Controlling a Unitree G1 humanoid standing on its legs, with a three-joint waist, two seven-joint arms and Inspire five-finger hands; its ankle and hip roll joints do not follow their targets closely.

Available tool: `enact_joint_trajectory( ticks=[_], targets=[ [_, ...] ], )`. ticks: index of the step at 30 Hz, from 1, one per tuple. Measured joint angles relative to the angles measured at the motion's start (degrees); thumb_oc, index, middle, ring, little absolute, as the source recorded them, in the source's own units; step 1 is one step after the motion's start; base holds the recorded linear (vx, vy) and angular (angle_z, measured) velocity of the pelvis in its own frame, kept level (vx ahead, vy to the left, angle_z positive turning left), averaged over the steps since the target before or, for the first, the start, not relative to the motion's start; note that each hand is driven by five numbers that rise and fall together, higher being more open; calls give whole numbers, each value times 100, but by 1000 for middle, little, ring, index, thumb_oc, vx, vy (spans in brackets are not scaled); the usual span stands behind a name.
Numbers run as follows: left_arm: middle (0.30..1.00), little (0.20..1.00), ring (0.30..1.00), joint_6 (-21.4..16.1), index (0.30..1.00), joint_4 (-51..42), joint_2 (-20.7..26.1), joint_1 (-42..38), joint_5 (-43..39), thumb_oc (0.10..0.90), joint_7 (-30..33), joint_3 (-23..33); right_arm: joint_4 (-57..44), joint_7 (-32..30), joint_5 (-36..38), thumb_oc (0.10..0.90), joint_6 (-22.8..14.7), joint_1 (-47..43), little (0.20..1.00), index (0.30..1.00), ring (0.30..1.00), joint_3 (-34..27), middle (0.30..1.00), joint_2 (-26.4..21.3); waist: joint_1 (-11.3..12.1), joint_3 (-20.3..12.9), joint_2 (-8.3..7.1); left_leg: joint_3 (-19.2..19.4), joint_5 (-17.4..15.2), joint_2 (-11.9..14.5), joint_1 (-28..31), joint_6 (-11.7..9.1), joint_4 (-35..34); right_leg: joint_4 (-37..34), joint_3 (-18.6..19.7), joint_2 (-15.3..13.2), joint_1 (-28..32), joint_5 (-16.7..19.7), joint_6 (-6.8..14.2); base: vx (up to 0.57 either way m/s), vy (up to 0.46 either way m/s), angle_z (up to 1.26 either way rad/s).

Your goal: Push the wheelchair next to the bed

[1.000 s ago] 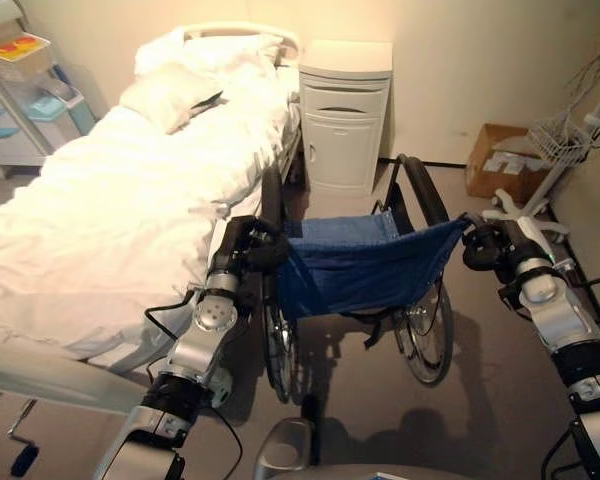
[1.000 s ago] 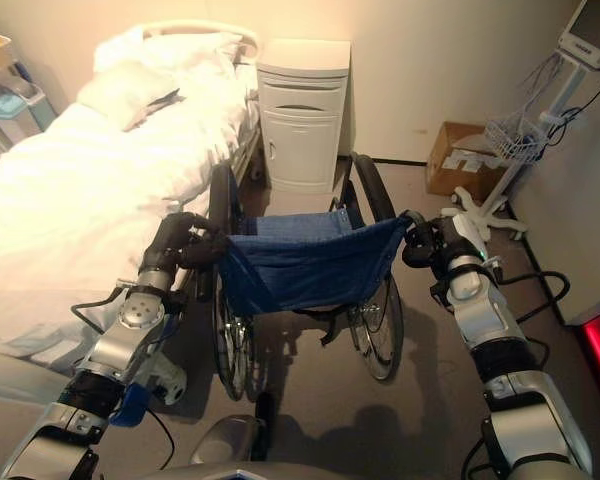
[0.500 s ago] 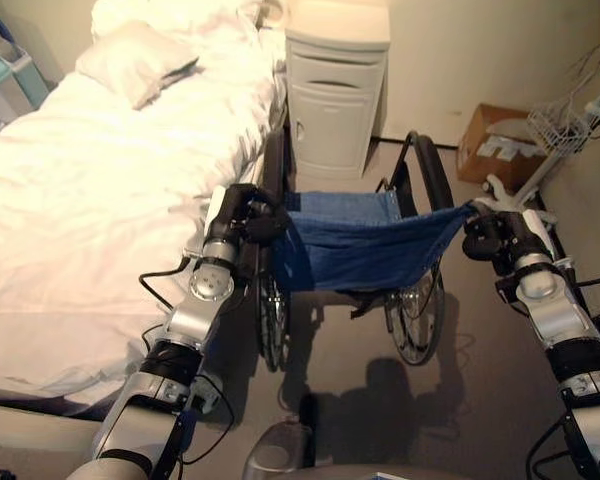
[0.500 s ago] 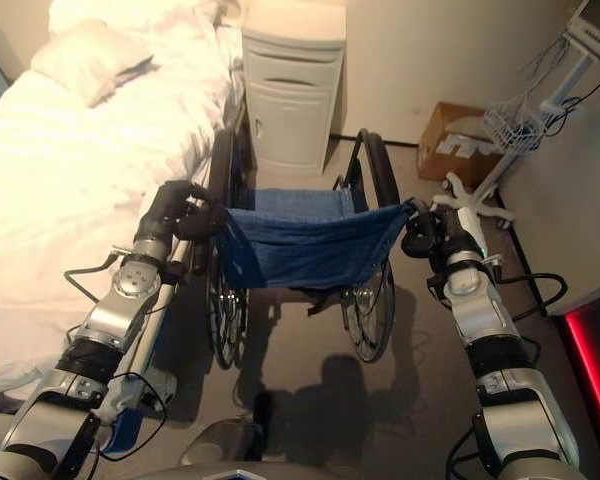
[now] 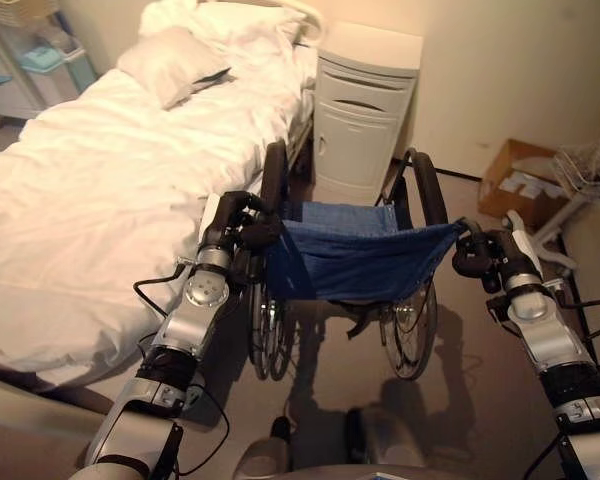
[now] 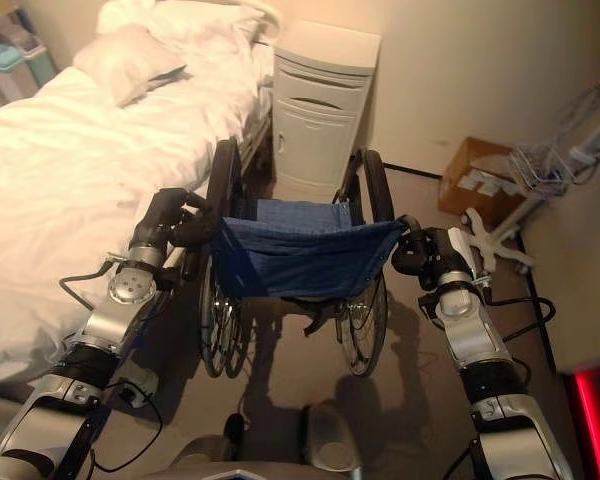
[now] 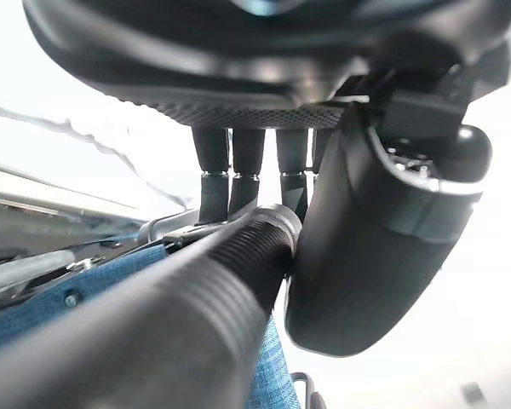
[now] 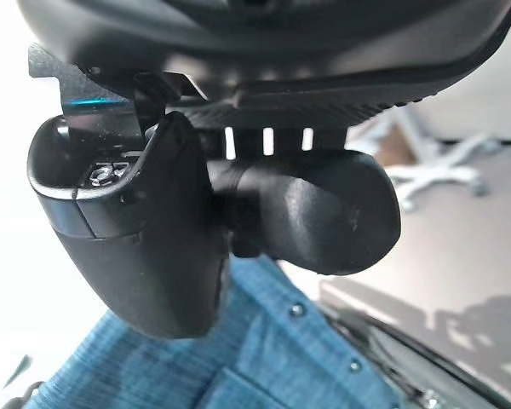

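my left hand [image 5: 242,235] is curled round the wheelchair's left push handle [image 7: 196,298], and my right hand [image 5: 477,255] is wrapped round the right push handle [image 8: 311,211]. the wheelchair [image 5: 352,262] with its blue sling back stands just beside the bed [image 5: 100,190], on the bed's right. beyond it a white bedside cabinet [image 5: 362,125] sits against the far wall, with a cardboard box [image 5: 520,185] on the floor to the right.

Head cameras look down; wrist cameras sit close.
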Motion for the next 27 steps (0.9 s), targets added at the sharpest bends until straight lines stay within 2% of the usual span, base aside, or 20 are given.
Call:
enact_joint_trajectory(
  ticks=[1, 2, 4, 6, 12, 13, 15, 16, 17, 18, 19, 20, 21, 22, 23, 25, 26, 27],
  targets=[
    [300, 300, 300, 93, 300, 72, -27, 37, -82, 400, -24, -1, -43, 39, -3, 400, 31, -67, 300, 300, 300, 81, 300, -101, 58, -53, 183, -8, 1, 34, 158, -4, -10, -247, -32, 109, 88, 52, 26, 122, -51, -35],
    [300, 300, 300, 170, 300, 114, -40, 136, -138, 400, -17, 21, -122, 97, -1, 400, 47, -42, 300, 300, 300, 197, 300, -179, 37, -148, 416, -4, -127, 140, 460, -196, -354, -512, -207, 187, 272, 360, -8, 119, -44, -33],
    [300, 300, 300, 171, 300, 332, -127, 185, -133, 400, 2, 53, -135, 161, 6, 400, 110, 37, 300, 300, 300, 287, 300, -152, -14, -196, 464, -24, -99, 227, 719, -209, -564, -731, -262, 272, 554, 418, -118, 115, -50, -1],
    [300, 300, 300, 171, 300, 257, -112, 278, -132, 400, 2, 54, -138, 162, 8, 400, 129, 92, 300, 300, 300, 348, 300, -145, 30, -295, 502, -15, -127, 290, 734, -244, -579, -886, -266, 343, 630, 419, -120, 101, -54, -4],
    [300, 300, 300, 170, 300, 137, -104, 306, -93, 400, 6, -18, -76, 162, 8, 400, 174, 150, 300, 300, 300, 345, 300, -137, 15, -383, 400, 37, -136, 278, 750, -211, -692, -921, -251, 332, 652, 428, -135, 68, -51, 5],
    [300, 300, 300, 171, 300, 125, -104, 293, -91, 400, 16, -37, -77, 162, 8, 400, 178, 148, 300, 300, 300, 339, 300, -143, -32, -379, 373, 147, -170, 280, 662, -182, -554, -828, -250, 313, 633, 415, -231, -3, -103, 26],
    [300, 300, 300, 161, 300, 180, -96, 295, -77, 400, 55, -51, -85, 161, 12, 400, 176, 149, 300, 300, 300, 320, 300, -129, -63, -348, 357, 220, -291, 334, 365, -370, 73, -207, -396, 440, 453, 157, -618, 17, -103, 28],
    [300, 300, 300, 158, 300, 171, 70, 57, -64, 400, 58, -91, -88, 162, 45, 400, 181, 141, 300, 300, 300, 314, 300, -53, -77, -301, -56, 388, -363, 117, -304, -534, 1271, 75, -395, 279, 344, -323, -867, 41, -36, 16],
    [300, 300, 300, 129, 300, 227, 62, 31, -64, 400, 83, -86, -64, 164, 55, 400, 179, 121, 300, 300, 300, 315, 300, -17, -29, -252, -97, 433, -240, 115, -521, -683, 1703, 28, -366, 265, 406, -328, -700, 141, -2, 10],
    [300, 300, 300, 143, 300, 332, 54, -82, -64, 400, 110, -114, -9, 141, 54, 400, 137, 79, 300, 300, 300, 299, 300, 35, -20, -143, -132, 380, -119, 107, -1028, -802, 2648, -142, -357, 279, 497, -274, -715, 266, 169, -26],
    [300, 300, 300, 132, 300, 390, 62, -33, -67, 400, 134, -102, 15, 141, 44, 400, 104, 51, 300, 300, 300, 328, 300, 82, 58, -65, -96, 406, -210, 158, -1163, -674, 2631, -370, -457, 292, 678, -201, -673, 328, 204, -47],
    [300, 300, 300, 117, 300, 383, 65, 36, -81, 400, 138, -62, -5, 142, 35, 400, 81, 45, 300, 300, 300, 343, 300, 89, 112, -58, -31, 430, -218, 212, -1127, -641, 2321, -422, -526, 268, 721, -185, -651, 323, 236, -65],
    [300, 300, 300, 64, 300, 395, 72, 125, -115, 400, 140, -39, -37, 142, 12, 400, 70, 42, 300, 300, 300, 347, 300, 103, 213, -30, 98, 484, -233, 267, -1096, -637, 1949, -536, -559, 303, 810, -147, -574, 271, 202, -61],
    [300, 300, 300, -55, 300, 384, -15, 304, -140, 400, 166, 31, -76, 141, -4, 400, 74, 54, 300, 300, 300, 358, 300, 91, 205, -35, 296, 644, -194, 304, -708, -633, 613, -1186, -552, 424, 1213, -66, -457, 245, 192, -50],
    [300, 300, 300, -51, 300, 366, -62, 306, -140, 400, 167, 35, -95, 144, -6, 400, 78, 53, 300, 300, 300, 353, 300, 20, 227, -2, 365, 666, -196, 270, -551, -631, 240, -1402, -502, 458, 1372, -50, -472, 232, 184, -57],
    [300, 300, 300, -40, 300, 321, -78, 335, -144, 400, 167, -8, 0, 157, -13, 400, 92, 14, 300, 300, 300, 347, 300, -21, 401, 40, 419, 545, -185, 116, -376, -568, 68, -1413, -684, 311, 1440, 311, -440, 246, 178, -51],
    [300, 300, 300, -42, 300, 280, -91, 358, -140, 400, 167, -1, 27, 157, -13, 400, 94, 31, 300, 300, 300, 341, 300, -20, 382, 37, 438, 549, -186, 144, -321, -564, 110, -1382, -755, 305, 1452, 331, -407, 242, 169, -16],
    [300, 300, 300, -51, 300, 179, -98, 379, -120, 400, 167, -6, 21, 154, -12, 400, 93, 119, 300, 300, 300, 257, 300, -21, 362, 28, 403, 625, -297, 161, -293, -395, 536, -1278, -881, 207, 1440, 330, -332, 208, 140, -10]
  ],
)
